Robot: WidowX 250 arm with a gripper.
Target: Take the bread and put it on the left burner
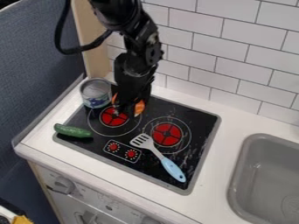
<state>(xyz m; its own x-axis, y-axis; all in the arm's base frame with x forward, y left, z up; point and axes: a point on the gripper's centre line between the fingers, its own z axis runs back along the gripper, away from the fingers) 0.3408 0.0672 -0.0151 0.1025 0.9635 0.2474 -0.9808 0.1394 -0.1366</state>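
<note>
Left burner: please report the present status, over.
Gripper low at left burner. Orange item at gripper; hold unclear, may be bread. Can close beside burner, possible obstacle; cucumber near stove's left corner.

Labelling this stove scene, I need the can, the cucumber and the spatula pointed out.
Can [95, 99]: camera view, on its side.
Cucumber [73, 131]: camera view, middle of its body.
Spatula [173, 169]: camera view, on its light blue handle.
</note>
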